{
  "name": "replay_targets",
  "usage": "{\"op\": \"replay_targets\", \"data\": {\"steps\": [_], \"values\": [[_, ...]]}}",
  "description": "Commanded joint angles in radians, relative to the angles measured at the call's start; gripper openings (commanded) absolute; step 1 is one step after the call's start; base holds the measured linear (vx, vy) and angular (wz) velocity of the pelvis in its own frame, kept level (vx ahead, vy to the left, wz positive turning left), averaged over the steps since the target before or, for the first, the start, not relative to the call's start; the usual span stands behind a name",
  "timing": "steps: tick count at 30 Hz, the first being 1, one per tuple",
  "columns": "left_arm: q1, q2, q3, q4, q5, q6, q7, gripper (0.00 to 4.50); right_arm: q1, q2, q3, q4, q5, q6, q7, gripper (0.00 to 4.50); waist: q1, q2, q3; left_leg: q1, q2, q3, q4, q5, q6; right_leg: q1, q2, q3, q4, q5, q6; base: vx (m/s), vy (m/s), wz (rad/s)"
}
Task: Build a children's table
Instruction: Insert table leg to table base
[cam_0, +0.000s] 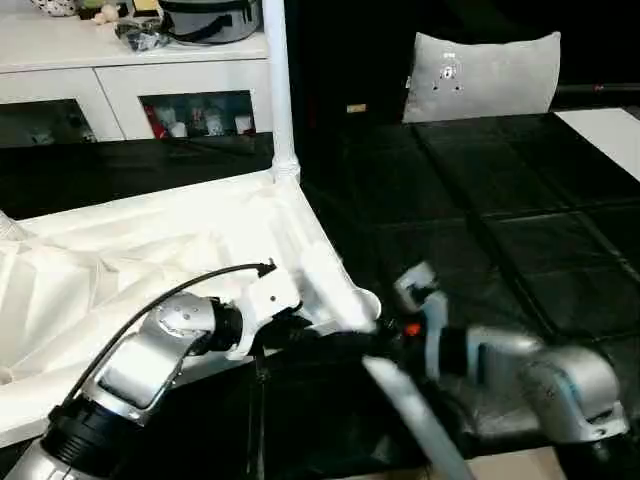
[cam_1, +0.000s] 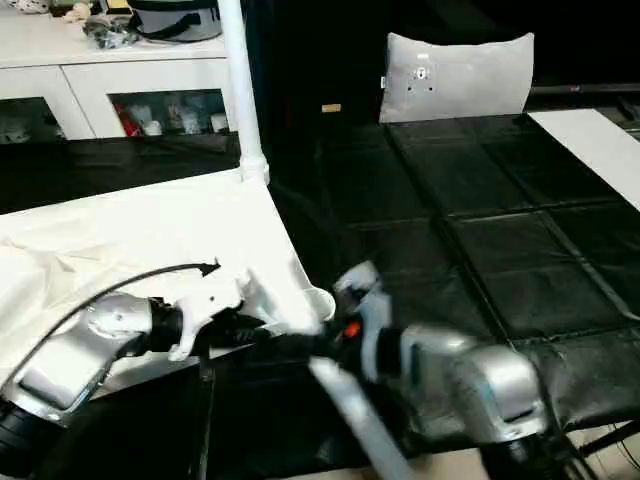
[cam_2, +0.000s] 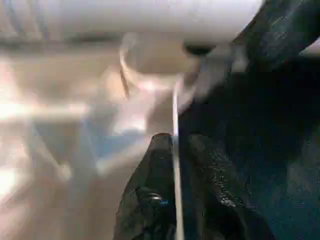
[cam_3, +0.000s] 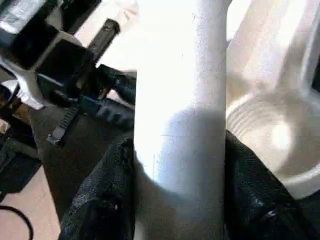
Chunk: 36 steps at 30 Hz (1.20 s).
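Nearest the camera, the two silver forearms are reaching inward over a black quilted mat (cam_0: 470, 200) that is covering the work surface.

The right gripper (cam_3: 177, 165) is holding a loose white leg (cam_3: 182, 100); in the right wrist view its two black fingers (cam_3: 105, 200) are clamped on either side of the tube. In the head views this leg (cam_0: 415, 420) is slanting down toward the lower edge. Its upper end is lying close to an open round corner socket (cam_3: 272, 145) of the tabletop.

The left gripper (cam_2: 175, 165) is sitting at the near edge of the tabletop (cam_0: 150, 250), just beside that socket (cam_0: 365, 305). In the left wrist view its jaws are closed on a thin white edge that is running between the black fingers (cam_2: 150, 200); whether this edge belongs to the tabletop cannot be told.

The tabletop is lying upside down on the mat, at the robot's left, with its ribbed underside facing up. At its far corner, a second leg (cam_0: 277, 80) is standing upright in its socket.

Farther back, a grey cushion (cam_0: 485, 75) is leaning upright at the far edge of the mat. A white panel (cam_0: 610, 130) is lying at the far right. A white cabinet (cam_0: 120, 70) with glass-fronted compartments is standing at the far left, and a grey bag (cam_0: 210, 20) and small items are resting on top.
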Motion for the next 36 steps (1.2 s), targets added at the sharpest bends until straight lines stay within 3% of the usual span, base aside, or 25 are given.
{"op": "replay_targets", "data": {"steps": [1,5,10,11,12,13,15,16,17,18,19,20,22,23,26,31,34,35,36], "values": [[-0.027,0.006,0.030,0.001,-0.007,-0.047,-0.008,0.99,-0.028,-0.019,-0.031,-0.018,0.023,0.008,0.017,1.83,0.002,0.010,-0.060,-0.017,0.013,0.003,-0.073,-0.081,0.021,0.070,-0.053,0.061,-0.072,-0.251,-0.113,0.000,0.000,0.00],[-0.054,0.018,0.053,0.023,0.012,-0.118,0.005,1.33,-0.075,-0.040,-0.058,-0.002,0.013,0.010,0.004,1.82,0.000,0.009,-0.061,-0.018,0.011,0.005,-0.071,-0.071,0.023,0.070,-0.052,0.061,-0.073,-0.274,-0.102,0.000,0.000,0.00],[-0.103,0.063,0.105,0.038,0.062,-0.321,0.046,1.77,-0.142,-0.018,-0.118,0.057,0.016,0.019,-0.047,1.82,-0.003,0.009,-0.064,-0.018,0.010,0.003,-0.070,-0.061,0.021,0.068,-0.051,0.059,-0.074,-0.281,-0.093,0.000,0.000,0.00],[-0.103,0.063,0.105,0.038,0.062,-0.321,0.046,1.77,-0.142,-0.018,-0.118,0.057,0.016,0.019,-0.047,1.82,-0.003,0.008,-0.064,-0.016,0.011,0.004,-0.070,-0.060,0.018,0.068,-0.051,0.059,-0.072,-0.275,-0.095,0.000,0.000,0.00],[-0.117,0.108,0.090,0.055,0.136,-0.464,0.065,1.83,-0.156,-0.005,-0.133,0.074,0.026,0.020,-0.059,1.82,-0.001,0.010,-0.064,-0.018,0.010,0.000,-0.071,-0.057,0.024,0.068,-0.048,0.058,-0.073,-0.267,-0.092,0.000,0.000,0.00],[-0.126,0.128,0.077,0.068,0.179,-0.534,0.082,1.89,-0.161,0.001,-0.139,0.082,0.033,0.022,-0.060,1.82,-0.003,0.007,-0.065,-0.018,0.009,0.000,-0.071,-0.054,0.026,0.070,-0.048,0.058,-0.069,-0.255,-0.089,0.000,0.000,0.00],[-0.134,0.134,0.076,0.078,0.202,-0.585,0.097,2.08,-0.166,0.005,-0.142,0.089,0.040,0.027,-0.061,1.82,-0.004,0.010,-0.066,-0.016,0.011,0.002,-0.070,-0.049,0.020,0.069,-0.049,0.060,-0.066,-0.246,-0.087,0.000,0.000,0.00],[-0.153,0.126,0.083,0.080,0.224,-0.651,0.130,2.19,-0.173,0.011,-0.138,0.101,0.041,0.033,-0.058,1.82,-0.001,0.003,-0.067,-0.018,0.013,0.001,-0.070,-0.041,0.017,0.070,-0.051,0.060,-0.063,-0.236,-0.094,0.000,0.000,0.00],[-0.160,0.126,0.081,0.082,0.237,-0.674,0.141,2.26,-0.175,0.013,-0.137,0.105,0.041,0.035,-0.057,1.82,-0.001,0.003,-0.067,-0.018,0.013,0.001,-0.070,-0.041,0.017,0.070,-0.051,0.060,-0.063,-0.236,-0.094,0.000,0.000,0.00],[-0.189,0.125,0.069,0.095,0.281,-0.746,0.178,2.31,-0.185,0.020,-0.130,0.120,0.037,0.038,-0.055,1.82,-0.001,-0.009,-0.067,-0.018,0.016,0.004,-0.070,-0.035,0.015,0.069,-0.053,0.062,-0.061,-0.224,-0.105,0.000,0.000,0.00],[-0.202,0.124,0.062,0.105,0.301,-0.776,0.192,2.34,-0.190,0.024,-0.127,0.128,0.035,0.039,-0.054,1.82,0.004,-0.001,-0.067,-0.017,0.014,0.004,-0.070,-0.037,0.011,0.069,-0.055,0.063,-0.060,-0.236,-0.105,0.000,0.000,0.00],[-0.217,0.118,0.047,0.116,0.322,-0.788,0.205,2.34,-0.199,0.033,-0.128,0.138,0.041,0.043,-0.054,1.82,0.003,-0.009,-0.067,-0.020,0.015,0.005,-0.070,-0.033,0.010,0.070,-0.055,0.064,-0.059,-0.234,-0.102,0.000,0.000,0.00],[-0.248,0.113,0.005,0.157,0.392,-0.834,0.235,2.34,-0.217,0.054,-0.139,0.151,0.054,0.056,-0.061,1.82,0.004,-0.008,-0.065,-0.019,0.013,0.004,-0.071,-0.036,0.009,0.069,-0.056,0.064,-0.061,-0.256,-0.094,0.000,0.000,0.00],[-0.262,0.112,-0.018,0.177,0.428,-0.849,0.250,2.34,-0.224,0.061,-0.145,0.155,0.061,0.064,-0.064,1.82,0.003,-0.014,-0.064,-0.019,0.013,0.005,-0.072,-0.037,0.010,0.069,-0.055,0.064,-0.064,-0.265,-0.086,0.000,0.000,0.00],[-0.306,0.088,-0.056,0.256,0.520,-0.956,0.316,2.34,-0.237,0.081,-0.164,0.159,0.088,0.091,-0.068,1.82,0.007,-0.014,-0.067,-0.021,0.014,0.005,-0.070,-0.012,0.004,0.068,-0.058,0.066,-0.061,-0.259,-0.072,0.000,0.000,0.00],[-0.342,0.069,-0.099,0.329,0.603,-1.006,0.366,2.34,-0.240,0.096,-0.168,0.157,0.105,0.116,-0.064,1.82,0.008,-0.016,-0.070,-0.023,0.014,0.004,-0.067,0.015,0.002,0.068,-0.057,0.067,-0.052,-0.198,-0.092,0.000,0.000,0.00],[-0.387,0.043,-0.140,0.407,0.659,-1.056,0.423,2.34,-0.234,0.111,-0.156,0.147,0.107,0.138,-0.068,1.82,0.010,-0.017,-0.070,-0.023,0.013,0.005,-0.066,0.012,0.001,0.069,-0.059,0.067,-0.052,-0.205,-0.091,0.000,0.000,0.00],[-0.396,0.033,-0.147,0.429,0.672,-1.073,0.435,2.34,-0.234,0.113,-0.154,0.146,0.111,0.145,-0.071,1.82,0.011,-0.010,-0.069,-0.022,0.013,0.005,-0.066,0.008,0.000,0.068,-0.059,0.067,-0.053,-0.210,-0.091,0.000,0.000,0.00],[-0.402,0.023,-0.153,0.445,0.681,-1.081,0.444,2.34,-0.233,0.114,-0.152,0.144,0.114,0.150,-0.074,1.82,0.010,-0.012,-0.069,-0.022,0.012,0.006,-0.065,0.004,-0.001,0.068,-0.059,0.067,-0.056,-0.215,-0.088,0.000,0.000,0.00]]}}
